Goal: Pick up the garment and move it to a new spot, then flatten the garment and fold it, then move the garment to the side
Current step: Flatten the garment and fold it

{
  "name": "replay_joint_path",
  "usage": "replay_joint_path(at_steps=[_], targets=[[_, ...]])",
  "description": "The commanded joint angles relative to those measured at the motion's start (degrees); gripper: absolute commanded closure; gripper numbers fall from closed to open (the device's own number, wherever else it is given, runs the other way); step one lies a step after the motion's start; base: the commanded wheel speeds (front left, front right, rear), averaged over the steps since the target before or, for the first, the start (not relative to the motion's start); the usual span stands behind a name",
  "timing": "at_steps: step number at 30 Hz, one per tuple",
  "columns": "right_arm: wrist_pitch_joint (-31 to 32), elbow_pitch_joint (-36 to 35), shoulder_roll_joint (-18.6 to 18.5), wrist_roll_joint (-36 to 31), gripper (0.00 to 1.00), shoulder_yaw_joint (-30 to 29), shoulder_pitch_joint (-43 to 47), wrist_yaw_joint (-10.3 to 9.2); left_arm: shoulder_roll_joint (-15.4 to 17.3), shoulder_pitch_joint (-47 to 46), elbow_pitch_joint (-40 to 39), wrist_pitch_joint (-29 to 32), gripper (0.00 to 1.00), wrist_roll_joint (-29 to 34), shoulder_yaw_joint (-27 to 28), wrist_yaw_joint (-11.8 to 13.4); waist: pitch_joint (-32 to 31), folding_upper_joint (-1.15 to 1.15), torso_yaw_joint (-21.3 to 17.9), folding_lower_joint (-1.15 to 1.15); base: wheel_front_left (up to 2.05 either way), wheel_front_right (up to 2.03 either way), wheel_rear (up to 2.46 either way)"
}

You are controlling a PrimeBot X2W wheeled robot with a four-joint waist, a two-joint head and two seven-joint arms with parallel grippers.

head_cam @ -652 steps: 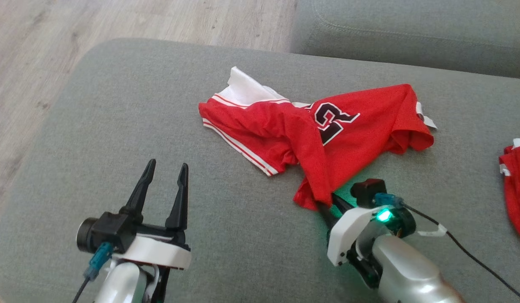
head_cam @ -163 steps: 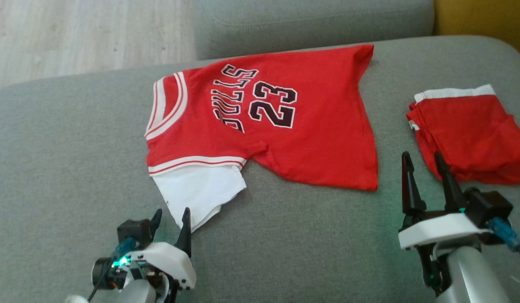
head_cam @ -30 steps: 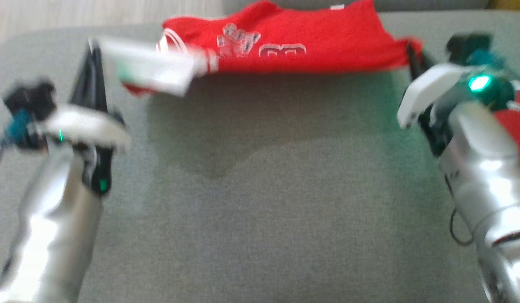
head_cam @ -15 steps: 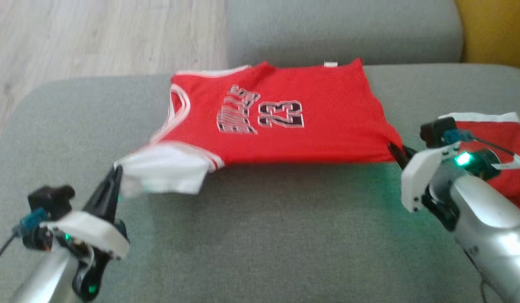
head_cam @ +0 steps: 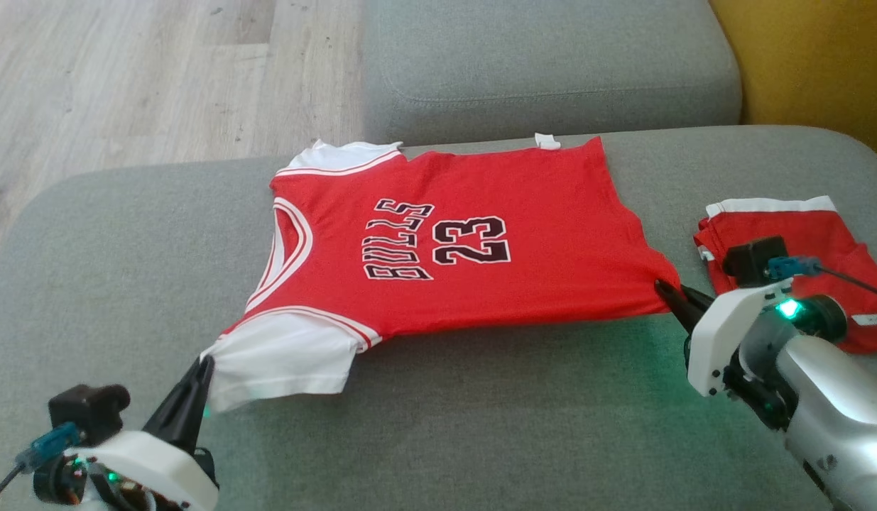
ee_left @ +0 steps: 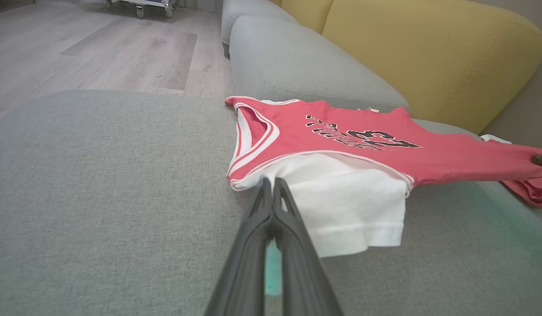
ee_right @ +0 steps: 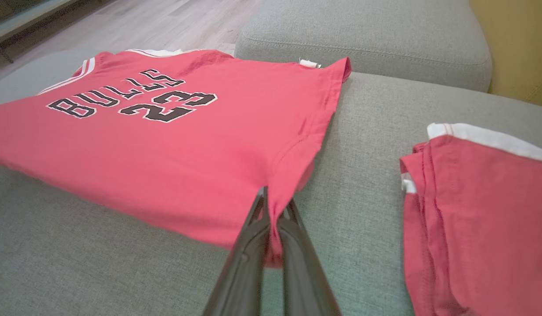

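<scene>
The two left fingers [head_cam: 189,401] are clenching a corner of the white sleeve [head_cam: 282,362], while the two right fingers [head_cam: 678,299] are pinching the red hem corner of the one jersey [head_cam: 445,241], which is stretching flat between them across the nearer grey cushion [head_cam: 126,234] of two. One folded red garment [head_cam: 800,227] is lying beside the right fingers.

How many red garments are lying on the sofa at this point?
2. The jersey is spread on the sofa cushion, near corners pinched by the left gripper and right gripper. A folded red garment lies at the robot's right. Others may be out of frame.
</scene>
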Motion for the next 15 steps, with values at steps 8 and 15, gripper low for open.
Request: replay_joint_path(at_steps=[8,15], targets=[[-0.3,-2.8,0.5,0.2,1.0,-3.8,0.1,-0.05,2.5,-3.6,-4.0,1.3,1.0,-1.2,4.2,2.5,1.7,0.0,-0.8,0.0,0.0,0.0,0.0],[1.3,-2.8,3.1,-2.2,1.0,-6.3,-2.2,-0.05,2.9,-8.8,-1.5,3.7,1.0,-0.6,4.0,2.8,4.7,0.0,-1.5,0.0,0.0,0.0,0.0]])
